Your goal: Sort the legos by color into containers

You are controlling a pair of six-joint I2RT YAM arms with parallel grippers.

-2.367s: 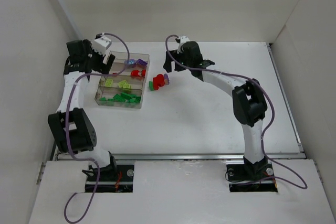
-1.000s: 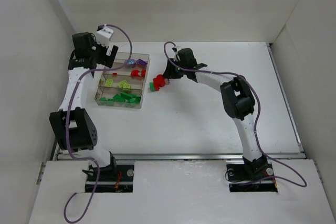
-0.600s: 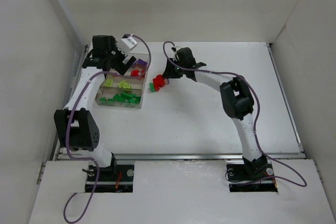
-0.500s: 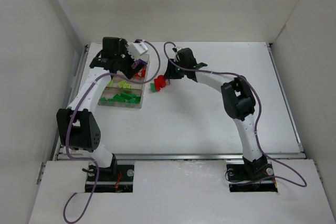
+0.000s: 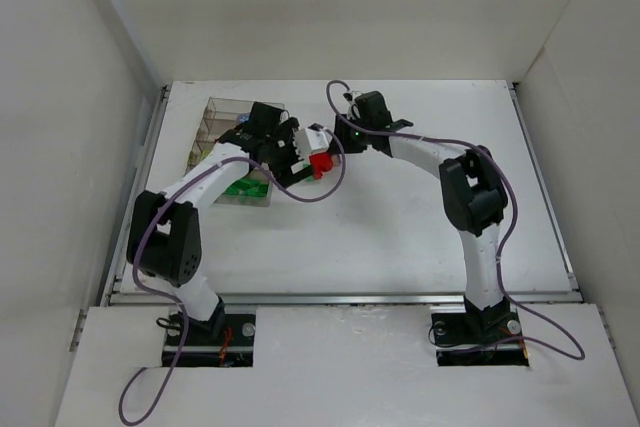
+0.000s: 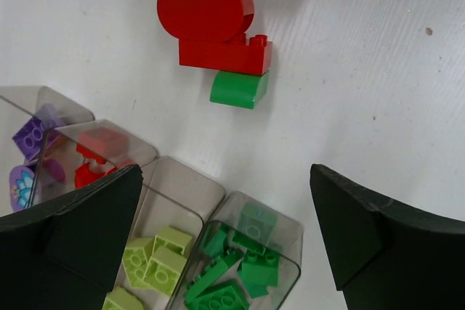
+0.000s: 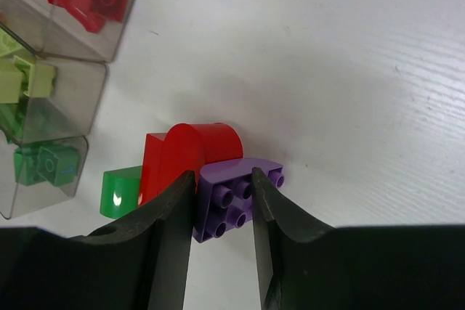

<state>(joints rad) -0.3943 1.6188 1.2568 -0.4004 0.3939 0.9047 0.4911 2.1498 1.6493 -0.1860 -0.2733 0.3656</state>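
Clear tray (image 6: 190, 179) at the left of the counter (image 5: 400, 217). Its compartments, side by side, hold purple bricks (image 6: 29, 136), red bricks (image 6: 98, 152), lime bricks (image 6: 156, 263) and dark green bricks (image 6: 236, 274).

The left hand (image 6: 225, 212) hangs over the tray's end, fingers spread wide, nothing between them.

Just beside the tray, on bare counter, is a loose cluster. A green brick (image 6: 240, 88) touches a flat red brick (image 6: 224, 54), which touches a round red brick (image 6: 205, 9).

The right hand (image 7: 220, 215) is down at the cluster. Its fingers are narrowed against both sides of the purple brick (image 7: 236, 179), gripping it. That brick sits low, against the round red brick.
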